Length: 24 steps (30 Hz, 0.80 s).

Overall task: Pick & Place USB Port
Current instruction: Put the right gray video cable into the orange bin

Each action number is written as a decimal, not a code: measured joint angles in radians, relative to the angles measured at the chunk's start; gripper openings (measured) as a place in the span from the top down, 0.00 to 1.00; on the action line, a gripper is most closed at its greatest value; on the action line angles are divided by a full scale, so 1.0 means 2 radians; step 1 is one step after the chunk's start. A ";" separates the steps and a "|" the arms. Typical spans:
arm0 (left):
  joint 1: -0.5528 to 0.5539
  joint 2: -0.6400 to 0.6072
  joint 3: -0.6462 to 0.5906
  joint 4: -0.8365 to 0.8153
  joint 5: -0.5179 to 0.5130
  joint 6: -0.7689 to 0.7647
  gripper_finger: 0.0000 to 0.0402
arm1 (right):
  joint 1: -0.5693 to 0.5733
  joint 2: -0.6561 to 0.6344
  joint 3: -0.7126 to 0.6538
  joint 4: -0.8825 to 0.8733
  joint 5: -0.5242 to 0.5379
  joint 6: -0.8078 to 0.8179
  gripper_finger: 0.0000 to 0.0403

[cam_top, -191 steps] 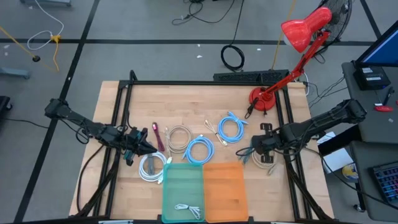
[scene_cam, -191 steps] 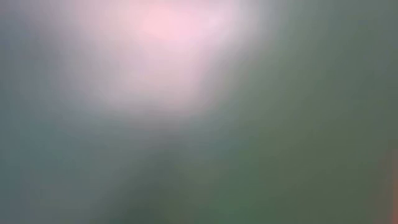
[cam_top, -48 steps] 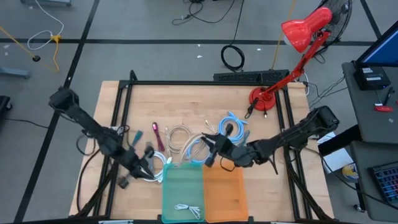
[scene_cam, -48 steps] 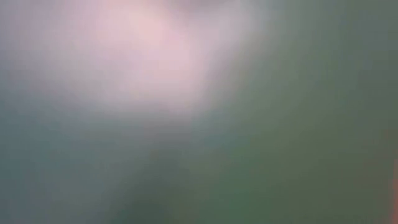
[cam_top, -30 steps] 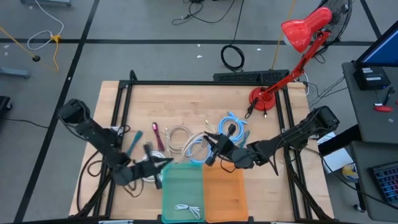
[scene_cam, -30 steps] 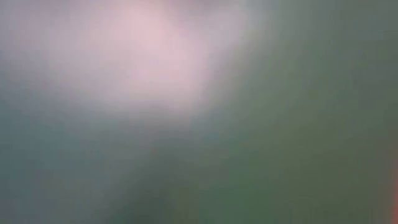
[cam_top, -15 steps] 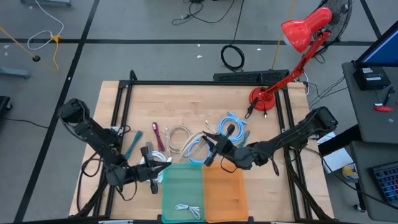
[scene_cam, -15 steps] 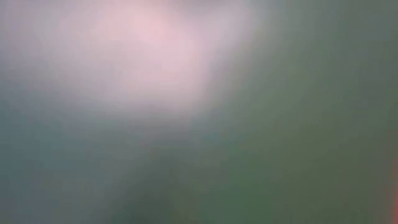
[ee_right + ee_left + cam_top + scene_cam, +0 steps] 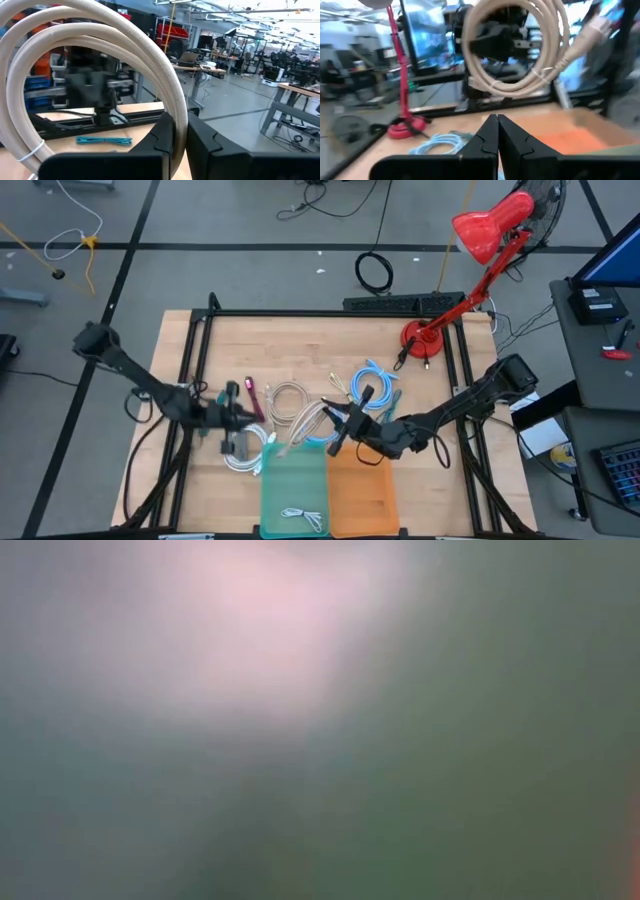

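At the near edge of the table (image 9: 400, 310) a green tray (image 9: 293, 470) and an orange tray (image 9: 362, 485) sit side by side and touching, and a small white cable (image 9: 300, 516) lies in the green tray's near end. Just beside the green tray's left wall lies a white cable coil (image 9: 243, 452). Above it hovers the left gripper (image 9: 240, 420), fingers pressed together with nothing between them, as the left wrist view shows. Half a second earlier it hung lower, by the far left corner of the green tray; now it has risen and stands level with a pink cable (image 9: 252, 395). The right gripper (image 9: 330, 430) is over the far edge of the two trays, where they meet, its fingers clamped on a beige cable coil (image 9: 125, 45), which hangs lifted off the table. This held coil has stayed about where it was half a second ago. The right wrist view looks through the coil's loop at the left gripper and at a teal tie (image 9: 102, 141) on the wood. Farther out another beige cable (image 9: 285, 395) and a blue cable (image 9: 373, 383) lie on the table. At the table's far right stands the base of a red lamp (image 9: 478, 230). No writing can be read on anything.
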 joint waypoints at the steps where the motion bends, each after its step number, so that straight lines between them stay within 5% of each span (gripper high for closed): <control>1: 0.016 -0.031 -0.018 -0.001 0.018 -0.010 1.00 | 0.000 0.000 0.000 0.002 0.000 0.000 0.96; 6: 0.072 -0.104 -0.052 -0.014 0.072 -0.028 0.98 | -0.005 0.000 0.000 0.010 0.000 0.000 0.96; 13: 0.068 -0.047 -0.007 -0.024 0.113 -0.015 0.80 | -0.014 0.000 0.000 0.012 0.001 0.004 0.96; 18: 0.047 0.050 0.050 -0.025 0.034 0.000 0.61 | -0.018 0.007 0.000 0.017 0.010 0.020 0.96; 24: 0.022 0.172 0.124 -0.021 -0.024 0.010 0.46 | -0.018 0.039 0.000 0.091 0.091 -0.017 0.96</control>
